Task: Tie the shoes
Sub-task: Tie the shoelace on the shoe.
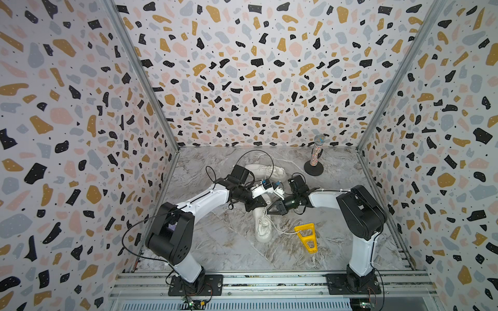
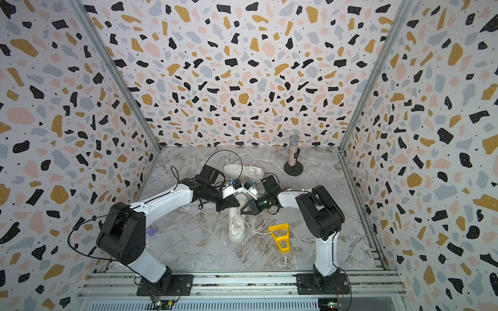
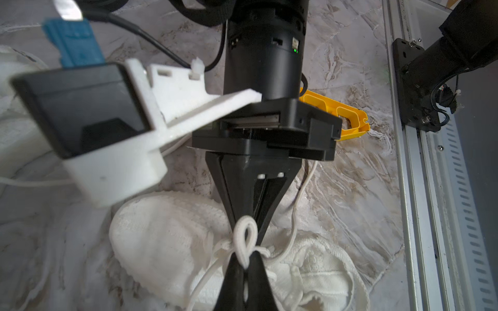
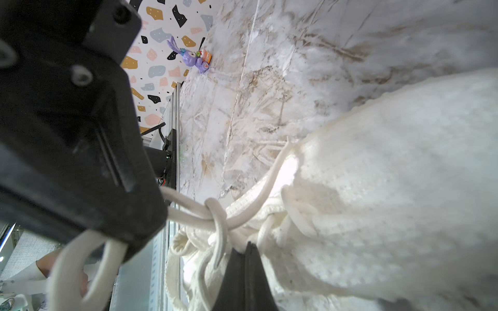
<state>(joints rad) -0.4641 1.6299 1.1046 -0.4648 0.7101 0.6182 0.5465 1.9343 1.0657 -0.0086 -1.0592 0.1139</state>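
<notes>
"Both tools look closed from here. My left gripper (image 3: 245,265) is clamped on a lace loop (image 3: 245,234), its end poking past the fingertips (image 3: 231,282)."

"And the other?"

"My right gripper (image 4: 244,253) has its jaws pressed together, tips buried in the laces at the knot (image 4: 215,212). Whether a strand is caught between them I can't tell. The two meet tip to tip over the near shoe (image 1: 262,226)."

"Where do the shoes sit?"

"Calling the back wall (image 1: 269,80) 12 o'clock: the near shoe lies at mid-table, lengthways from 12 to 6, with the far shoe (image 1: 265,171) at its 12 o'clock, lying crosswise."

"Anything around them?"

"A yellow plastic frame (image 1: 305,238) at the near shoe's 4 o'clock, with a loose lace (image 1: 281,231) trailing right up to it. A microphone (image 1: 315,159) on a round stand at 1 o'clock, well apart. A purple toy (image 4: 192,58) at the foot of a wall, in my right wrist view."

"What blocks your view?"

"In both top views the grippers and wrist cameras cover the knot. From the left wrist, the right arm's white camera mount (image 3: 172,102) fills much of the frame."
</notes>
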